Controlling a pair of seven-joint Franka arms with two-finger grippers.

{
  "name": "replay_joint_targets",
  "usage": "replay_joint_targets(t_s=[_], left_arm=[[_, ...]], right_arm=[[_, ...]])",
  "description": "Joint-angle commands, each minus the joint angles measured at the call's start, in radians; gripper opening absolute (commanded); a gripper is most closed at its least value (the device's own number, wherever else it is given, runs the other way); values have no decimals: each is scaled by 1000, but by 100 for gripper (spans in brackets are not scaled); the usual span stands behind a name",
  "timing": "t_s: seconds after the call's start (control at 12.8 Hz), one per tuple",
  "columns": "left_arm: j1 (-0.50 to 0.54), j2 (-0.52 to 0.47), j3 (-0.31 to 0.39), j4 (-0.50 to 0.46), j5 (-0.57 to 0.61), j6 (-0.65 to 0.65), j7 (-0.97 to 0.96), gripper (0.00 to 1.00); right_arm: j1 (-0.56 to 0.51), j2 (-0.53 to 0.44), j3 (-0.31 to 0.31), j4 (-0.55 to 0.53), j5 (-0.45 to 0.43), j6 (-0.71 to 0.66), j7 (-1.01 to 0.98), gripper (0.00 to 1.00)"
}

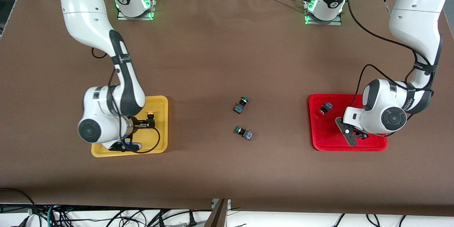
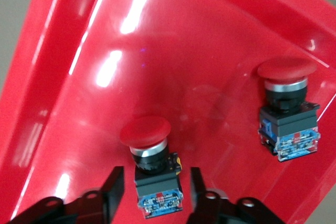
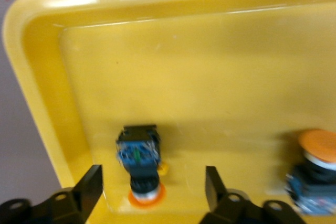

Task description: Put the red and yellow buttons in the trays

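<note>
My left gripper (image 2: pixel 156 179) hangs low over the red tray (image 2: pixel 63 77), open. A red button (image 2: pixel 152 166) sits on the tray floor between its fingers (image 2: pixel 114 182), with a gap on each side. A second red button (image 2: pixel 287 114) rests beside it, also in the tray (image 1: pixel 321 142). My right gripper (image 3: pixel 153 177) is open wide over the yellow tray (image 3: pixel 47 77). Between its fingers a yellow button (image 3: pixel 140 163) rests cap-down on the tray floor, touching neither finger. Another yellow button (image 3: pixel 315 169) sits close by in the same tray (image 1: pixel 161 142).
Two green-capped switches (image 1: pixel 241 104) (image 1: pixel 244 132) lie on the brown table between the two trays. Each arm's wrist covers part of its tray in the front view. The table's front edge runs along the bottom of that view.
</note>
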Motion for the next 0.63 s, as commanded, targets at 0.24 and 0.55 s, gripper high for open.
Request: replay_joint_targets(t_s=[0.24,0.55], left_arm=[[7,-188,-58,123,-120,-343,-214,100],[-16,-223,-71,343,-156,-647,-538,100]], right_arm=[[-9,-165,-126,21,-4,-271,-198,100],[-11,-349,-115,25,-104,-419,-183,100]])
